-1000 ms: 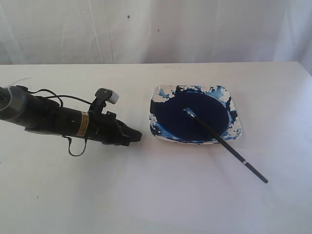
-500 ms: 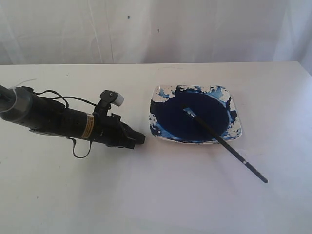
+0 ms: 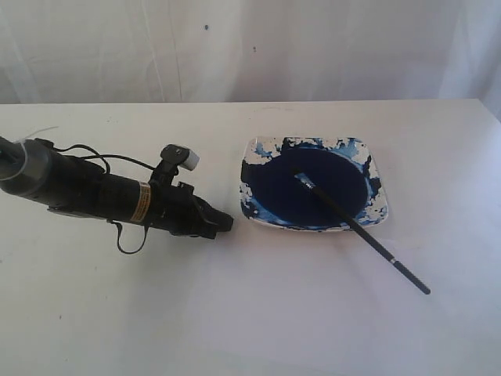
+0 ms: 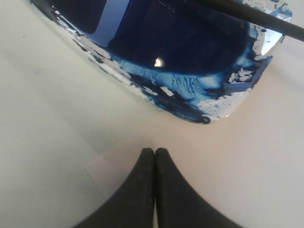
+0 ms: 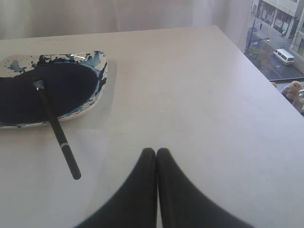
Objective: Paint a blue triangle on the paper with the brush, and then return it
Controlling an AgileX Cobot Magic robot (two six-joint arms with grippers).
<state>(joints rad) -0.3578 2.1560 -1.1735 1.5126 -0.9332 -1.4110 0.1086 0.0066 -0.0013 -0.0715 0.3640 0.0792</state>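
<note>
The brush (image 3: 362, 233) lies on a slant in the right half of the exterior frame. Its bristle end rests in the dark paint pool (image 3: 301, 192) of the dish (image 3: 252, 153), just right of centre; its black handle runs down and to the right, crosses the dish's lower-right rim and ends on the paper (image 3: 235, 313) toward the lower right. The long axis therefore goes from upper left to lower right, with the free end pointing away from the frame's left side. I see no blue triangle on the paper, so I judge the painting not yet begun.

My left claw (image 3: 225, 222) sits at centre-left, low over the paper and just beside the dish's left edge; its tips (image 4: 155, 151) are pressed together with nothing between them, and the whole dish stands between it and the handle.

My right claw (image 5: 156, 151) is out of the exterior frame; its own camera shows it also pressed together and empty. From there the brush (image 5: 57, 130) lies with its handle's free end nearest, across bare paper.

I judge the right claw better placed for the handle; whichever goes must spread first and come in crosswise to that slanting axis.
</note>
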